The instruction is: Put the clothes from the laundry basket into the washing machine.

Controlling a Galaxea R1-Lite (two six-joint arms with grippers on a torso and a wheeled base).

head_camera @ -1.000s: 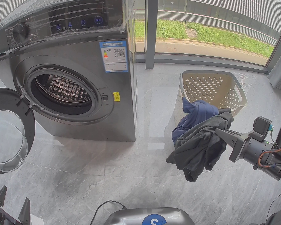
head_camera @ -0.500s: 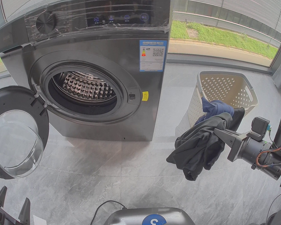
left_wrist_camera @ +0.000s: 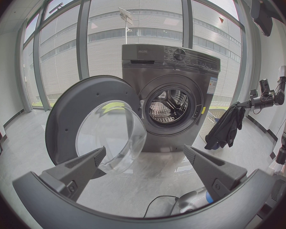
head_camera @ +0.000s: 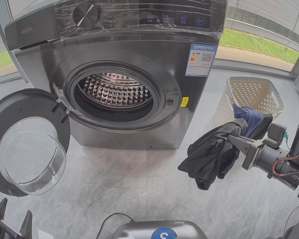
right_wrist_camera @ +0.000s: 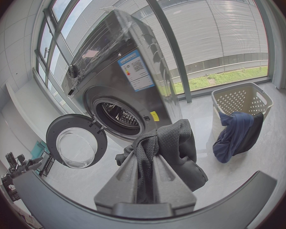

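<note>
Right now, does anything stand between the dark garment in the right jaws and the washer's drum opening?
Nothing visible does. The door hangs open to the left, the drum opening is unblocked, and only bare floor lies between it and the dark grey garment.

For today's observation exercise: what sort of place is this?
Likely a laundry area by big windows: a front-loading washing machine with its door open, and a laundry basket of clothes.
</note>
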